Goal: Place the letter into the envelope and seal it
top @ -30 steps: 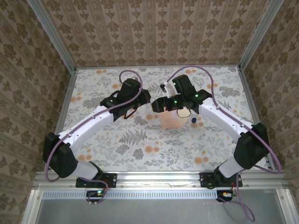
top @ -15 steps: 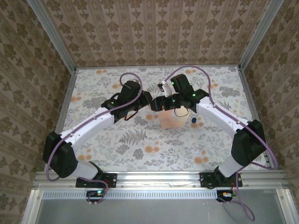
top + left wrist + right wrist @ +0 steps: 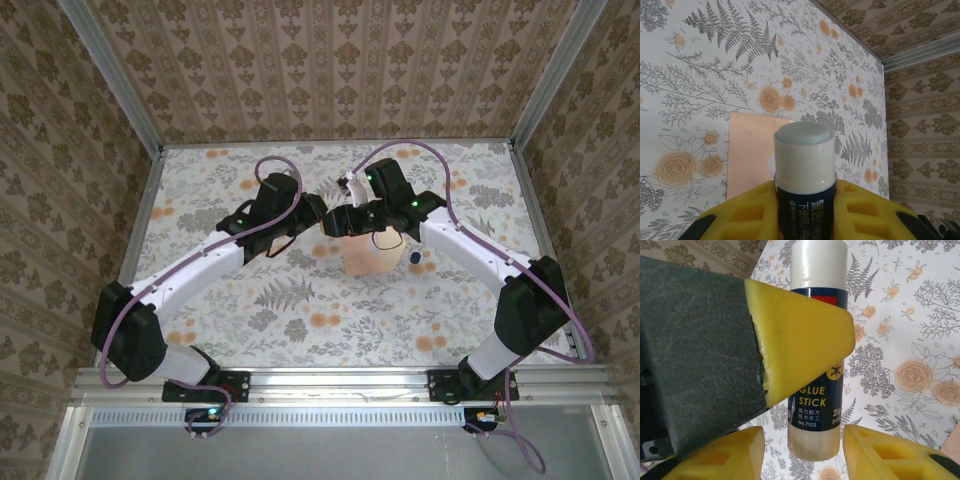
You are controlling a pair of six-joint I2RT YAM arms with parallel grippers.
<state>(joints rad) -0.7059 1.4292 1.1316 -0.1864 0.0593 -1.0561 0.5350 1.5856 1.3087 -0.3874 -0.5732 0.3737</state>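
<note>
Moved: right pincer [image 3: 804,436] narrowed, open around glue stick [image 3: 817,405]
Left pincer [image 3: 805,189]: gripping it
Label: "GLUE STICK No.7122"
Table [image 3: 690,75]: envelope [image 3: 752,150]

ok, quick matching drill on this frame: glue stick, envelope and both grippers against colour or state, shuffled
Things:
1. glue stick
2. envelope
3. left gripper
4. right gripper

Colour or state:
a. peach, flat on the table
b. open, one finger on either side of the stick's end
c. shut on the stick
d. white with a navy label

Pairs: 1-d, 2-a, 3-c, 4-b
</note>
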